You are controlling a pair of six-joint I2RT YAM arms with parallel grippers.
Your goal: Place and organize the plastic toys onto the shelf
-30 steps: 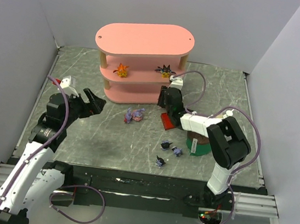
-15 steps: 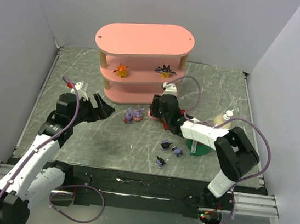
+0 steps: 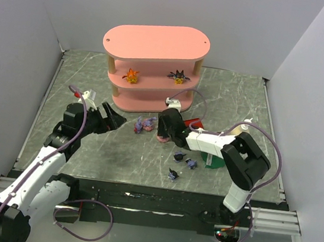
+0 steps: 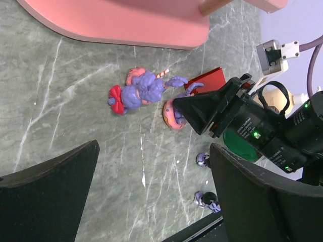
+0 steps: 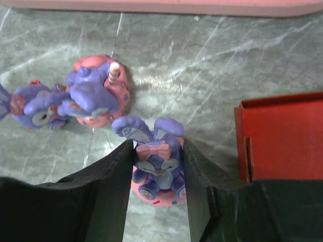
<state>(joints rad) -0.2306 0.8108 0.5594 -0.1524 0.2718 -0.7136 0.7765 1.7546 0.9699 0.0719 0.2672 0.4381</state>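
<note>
— What lies nearest the arm bases?

— A cluster of three small dark plastic figurines with pointed ears (image 3: 179, 156), loose on the grey marbled surface (image 3: 116, 151). A green cylinder (image 3: 215, 162) is just to their right.

— And the right hand?

— Just beyond them. The right hand (image 5: 158, 151) is closed to the width of a lilac bunny figurine on a pink base (image 5: 156, 166). Both fingers sit against its sides, and it is down at the surface between them. A flat red rectangular box (image 5: 282, 136) lies just to its right.

— The other lilac ones?

— Two lilac-pink plastic figurines (image 5: 96, 96) lie touching each other, just past the fingertips on the left.

— The left hand?

— The left hand (image 3: 112, 118) is spread wide with nothing in it, left of that pair and apart from it.

— Farthest back?

— The pink three-tier shelf with pale wooden posts (image 3: 157, 43). An orange figurine (image 3: 131, 76) and a spiky black-and-yellow figurine (image 3: 179, 75) stand on its middle board, well apart.
</note>
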